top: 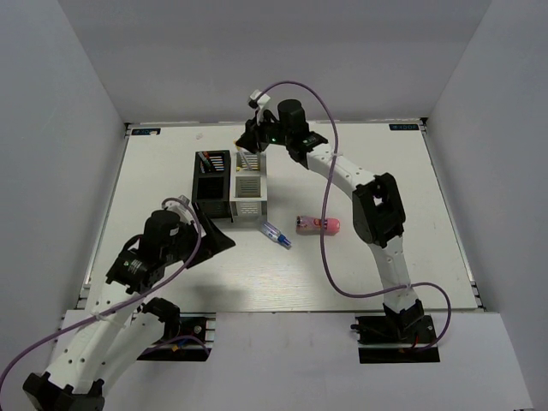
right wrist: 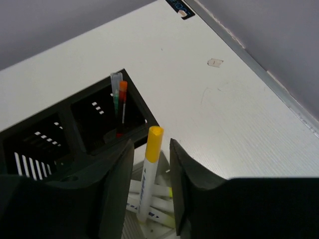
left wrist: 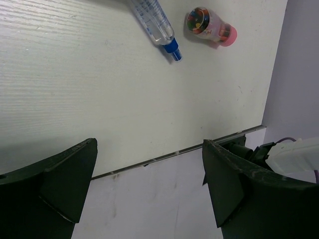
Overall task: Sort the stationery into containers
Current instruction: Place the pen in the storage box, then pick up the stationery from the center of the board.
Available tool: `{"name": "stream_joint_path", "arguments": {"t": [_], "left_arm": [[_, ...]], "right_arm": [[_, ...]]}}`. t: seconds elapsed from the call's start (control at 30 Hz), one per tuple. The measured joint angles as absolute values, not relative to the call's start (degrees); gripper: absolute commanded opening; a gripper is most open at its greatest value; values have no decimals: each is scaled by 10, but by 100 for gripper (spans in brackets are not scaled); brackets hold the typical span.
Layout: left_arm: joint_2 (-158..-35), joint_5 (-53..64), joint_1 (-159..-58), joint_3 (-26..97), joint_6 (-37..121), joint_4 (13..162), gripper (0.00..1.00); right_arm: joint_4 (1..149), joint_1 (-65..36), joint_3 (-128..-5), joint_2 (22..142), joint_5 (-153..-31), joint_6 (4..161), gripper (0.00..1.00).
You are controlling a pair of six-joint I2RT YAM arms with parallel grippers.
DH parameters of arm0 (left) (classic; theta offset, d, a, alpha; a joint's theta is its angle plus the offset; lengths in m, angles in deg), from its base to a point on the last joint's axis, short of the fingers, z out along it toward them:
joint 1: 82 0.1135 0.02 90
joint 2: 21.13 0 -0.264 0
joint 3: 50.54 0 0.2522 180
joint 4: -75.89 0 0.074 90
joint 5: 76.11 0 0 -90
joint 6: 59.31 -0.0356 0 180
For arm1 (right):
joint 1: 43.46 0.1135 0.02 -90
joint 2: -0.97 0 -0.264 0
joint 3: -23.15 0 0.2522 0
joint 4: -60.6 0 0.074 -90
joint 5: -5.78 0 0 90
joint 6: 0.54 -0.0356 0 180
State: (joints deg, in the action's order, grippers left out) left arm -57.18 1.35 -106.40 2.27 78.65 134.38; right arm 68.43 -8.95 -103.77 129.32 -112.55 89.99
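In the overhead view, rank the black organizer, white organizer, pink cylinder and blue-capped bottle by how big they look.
1. black organizer and white organizer: about alike, so not ranked apart.
2. pink cylinder.
3. blue-capped bottle, shorter and thinner.

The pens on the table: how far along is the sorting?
Mostly done. Red- and green-ended pens stand in the black box, and white pens lie in the white box. In hand: the right gripper, open, straddles a yellow-ended pen standing in the white box. Left: the blue-capped clear bottle and pink cylinder lie on the table, untouched by the open left gripper.
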Motion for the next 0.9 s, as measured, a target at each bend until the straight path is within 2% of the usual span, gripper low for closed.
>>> {"name": "stream_joint_path", "arguments": {"t": [0.07,0.3,0.37,0.47,0.5,0.53,0.57,0.73,0.83,0.9], "left_arm": [[-582,10,-1064,25,787,1340,96],[-634,0,-1064,34,788,1309,96],[-661,-3,-1065,41,788,1301,96],[-709,-2,-1072,53,790,1281,94],[-727,-1,-1078,54,793,1274,93],[-742,-1,-1083,55,795,1267,93],[-759,2,-1091,55,799,1260,93],[-848,41,-1158,70,831,1238,90],[-891,82,-1208,94,860,1231,90],[-913,118,-1240,111,887,1229,89]], "right_arm": [[685,-90,-1038,1302,-1128,905,47],[694,-99,-1038,1304,-1135,911,47],[706,-105,-1033,1296,-1136,911,42],[734,-119,-999,1249,-1125,916,29],[748,-125,-979,1222,-1113,917,13],[762,-131,-964,1197,-1108,922,4],[784,-139,-954,1168,-1102,925,0],[882,-185,-932,1037,-1082,934,0],[903,-208,-841,938,-1079,947,14],[919,-215,-773,879,-1079,953,19]]}}
